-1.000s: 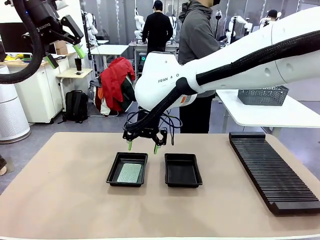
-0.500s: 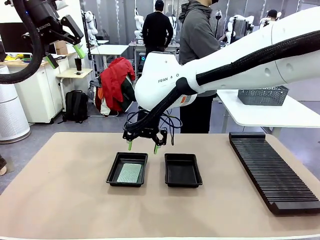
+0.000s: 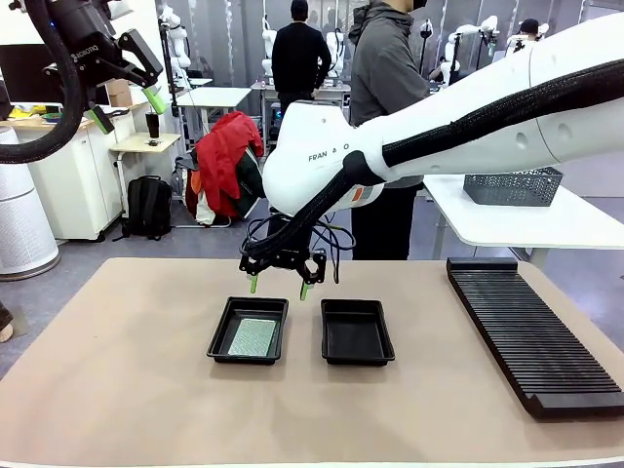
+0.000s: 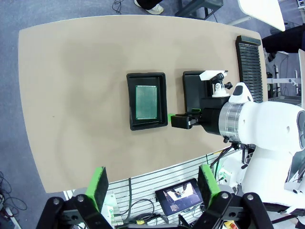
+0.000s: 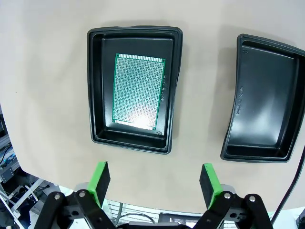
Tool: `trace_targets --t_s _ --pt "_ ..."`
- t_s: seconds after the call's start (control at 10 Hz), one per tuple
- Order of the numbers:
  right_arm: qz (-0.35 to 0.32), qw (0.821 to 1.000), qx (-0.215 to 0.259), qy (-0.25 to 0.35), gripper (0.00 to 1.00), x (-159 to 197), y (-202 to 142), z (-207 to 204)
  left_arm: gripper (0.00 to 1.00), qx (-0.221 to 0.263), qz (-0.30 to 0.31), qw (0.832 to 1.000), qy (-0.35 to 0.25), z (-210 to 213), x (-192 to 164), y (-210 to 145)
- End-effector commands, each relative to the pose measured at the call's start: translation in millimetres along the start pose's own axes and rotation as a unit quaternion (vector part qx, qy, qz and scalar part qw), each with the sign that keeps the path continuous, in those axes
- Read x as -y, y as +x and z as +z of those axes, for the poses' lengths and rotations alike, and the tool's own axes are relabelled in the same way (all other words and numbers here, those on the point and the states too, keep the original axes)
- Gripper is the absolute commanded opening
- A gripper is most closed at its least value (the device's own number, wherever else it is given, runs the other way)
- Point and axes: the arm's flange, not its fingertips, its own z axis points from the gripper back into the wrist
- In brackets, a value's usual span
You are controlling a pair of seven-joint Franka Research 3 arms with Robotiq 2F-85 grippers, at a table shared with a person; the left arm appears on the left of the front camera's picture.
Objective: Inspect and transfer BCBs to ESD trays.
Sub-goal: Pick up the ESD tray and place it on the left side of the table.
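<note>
As BCB [image 3: 253, 337] lies flat in tray [image 3: 218, 339], long axis runs near-to-far

Two trays sit side by side mid-table [image 3: 117, 370] w/ a gap btwn: L tray [image 3: 222, 330] has a board [image 3: 253, 337] lying flat in it, R tray [image 3: 357, 332] just to its right. Rack [image 3: 531, 331] lies well apart near the table's right edge, running front to back. R gripper [image 3: 279, 288] hangs above the trays' near ends, approx. over the gap; L gripper [image 3: 128, 109] is high up at far left; a person [image 3: 385, 88] stands behind the table.
</note>
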Motion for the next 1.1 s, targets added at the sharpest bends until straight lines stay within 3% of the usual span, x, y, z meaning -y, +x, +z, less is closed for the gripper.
trace_targets --t_s 0.0,0.3,0.5,1.0 --pt "-0.006 1.000 0.006 0.025 1.00 13 -5 11 1.00 -0.005 -0.005 1.000 0.005 -9 5 -5" --pt "-0.015 0.996 0.020 0.089 1.00 50 -18 37 1.00 -0.013 0.006 1.000 0.026 -43 14 -18" --pt "-0.011 0.991 0.017 0.133 1.00 73 -22 49 1.00 -0.030 0.013 0.999 0.008 -71 12 -26" --pt "-0.012 0.974 0.044 0.222 1.00 135 -38 64 1.00 -0.070 0.036 0.997 0.023 -165 14 -22"
